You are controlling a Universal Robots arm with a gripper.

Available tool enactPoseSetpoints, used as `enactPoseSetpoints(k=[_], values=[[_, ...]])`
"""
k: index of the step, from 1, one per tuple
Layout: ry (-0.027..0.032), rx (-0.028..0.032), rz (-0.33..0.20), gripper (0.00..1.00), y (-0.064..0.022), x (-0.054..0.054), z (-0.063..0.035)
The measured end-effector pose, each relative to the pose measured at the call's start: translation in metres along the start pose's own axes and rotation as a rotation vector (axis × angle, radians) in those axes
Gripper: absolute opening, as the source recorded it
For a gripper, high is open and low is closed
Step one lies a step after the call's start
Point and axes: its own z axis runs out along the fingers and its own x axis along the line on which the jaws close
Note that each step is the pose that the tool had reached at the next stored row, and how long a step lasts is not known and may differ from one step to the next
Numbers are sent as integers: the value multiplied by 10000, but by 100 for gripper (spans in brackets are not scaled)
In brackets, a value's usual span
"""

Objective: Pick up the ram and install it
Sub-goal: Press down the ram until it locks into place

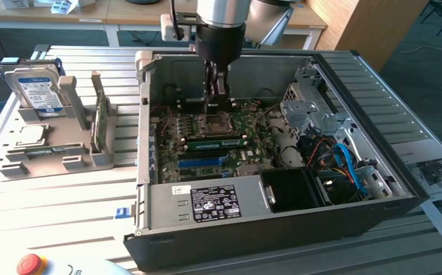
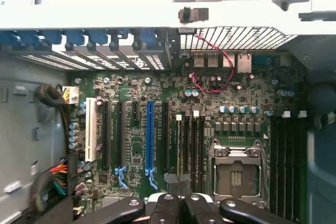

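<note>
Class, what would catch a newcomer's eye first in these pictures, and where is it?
The open computer case fills the middle of the exterior view, its green motherboard bare. The arm's tool reaches down into it, shut, above the empty processor socket. On the exterior view's left, a hard drive stands in a grey rack.

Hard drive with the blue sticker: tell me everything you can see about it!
The hard drive is a boxy, silver, metal-looking block with a blue and white label on its face. It stands upright on its edge, slotted into a grey holder at the exterior view's left. Only the holder touches it.
</note>
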Motion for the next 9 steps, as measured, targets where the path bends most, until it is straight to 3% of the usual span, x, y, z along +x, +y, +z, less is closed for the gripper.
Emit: enactPoseSetpoints(k=[9], values=[[0,0,0,10,4,17,-238]])
